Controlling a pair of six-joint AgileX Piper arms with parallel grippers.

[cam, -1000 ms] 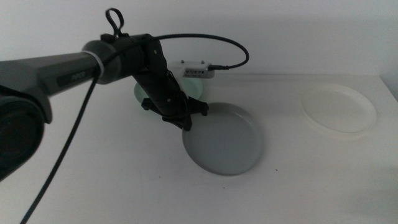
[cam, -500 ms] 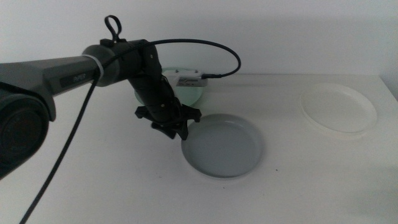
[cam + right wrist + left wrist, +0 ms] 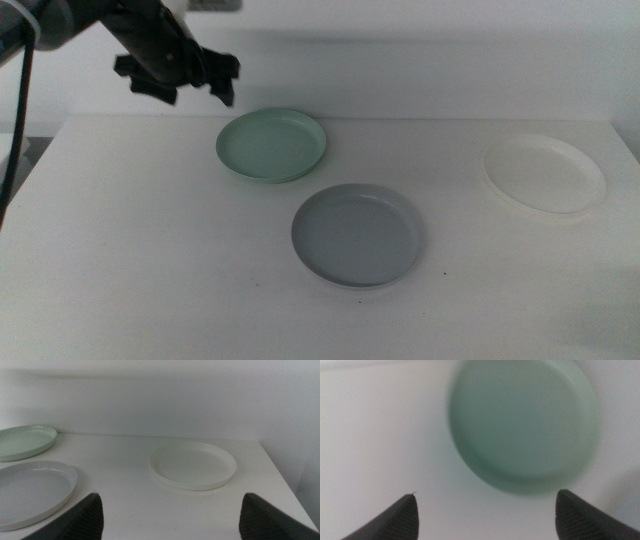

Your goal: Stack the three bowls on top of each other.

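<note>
The left gripper [image 3: 178, 72] hangs high above the far left part of the table [image 3: 150, 250], its jaws spread wide and holding nothing; its wrist view looks down on the mint green bowl [image 3: 522, 422], which is blurred there. No bowl is stacked yet. In the middle view the mint green bowl [image 3: 271, 145] lies toward the back, the grey bowl [image 3: 357, 235] just in front of it and a little to the right, the two rims near but apart, and the white bowl [image 3: 545, 173] lies well apart at the right side. The right gripper [image 3: 170, 512] waits low at the near right, also open and empty, with the white bowl before it. The step in hand seems to be the taking of the mint green bowl. To do it well, the left gripper should descend over the near rim, one jaw inside and one outside, close firmly on the low wall, lift the bowl level, and set it centred on the grey bowl.
</note>
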